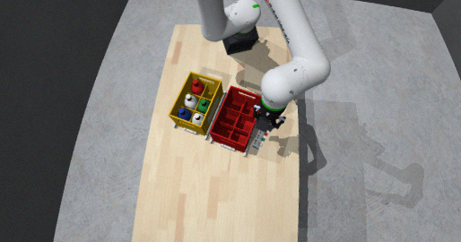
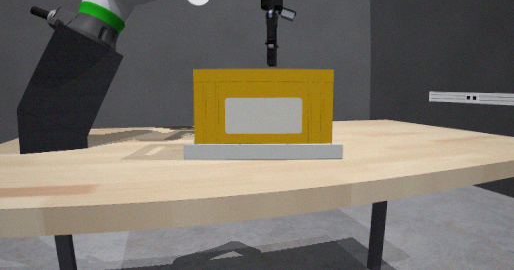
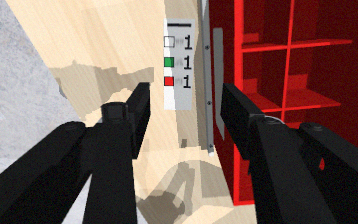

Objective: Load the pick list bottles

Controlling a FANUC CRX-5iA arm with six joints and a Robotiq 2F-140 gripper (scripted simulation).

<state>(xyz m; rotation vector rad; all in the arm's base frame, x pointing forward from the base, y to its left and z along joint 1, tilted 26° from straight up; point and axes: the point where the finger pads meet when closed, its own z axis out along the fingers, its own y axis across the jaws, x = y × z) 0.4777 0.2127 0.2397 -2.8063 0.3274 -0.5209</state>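
The pick list (image 3: 178,65) lies on the table beside the empty red crate (image 3: 285,90). Under its black bar it reads white 1, green 1, red 1. My gripper (image 3: 185,99) hovers above the list, open, with nothing between its fingers. In the overhead view the gripper (image 1: 268,118) is at the red crate's (image 1: 234,117) right side, above the list (image 1: 257,140). The yellow crate (image 1: 198,99) holds a red bottle (image 1: 196,87), two white bottles (image 1: 190,100) (image 1: 197,118), a green bottle (image 1: 204,105) and a blue bottle (image 1: 183,113), all upright.
In the side view the yellow crate (image 2: 263,107) hides the red one, with the gripper (image 2: 271,50) above it. The arm's black base (image 1: 241,42) stands at the table's far end. The table's right edge is close to the pick list.
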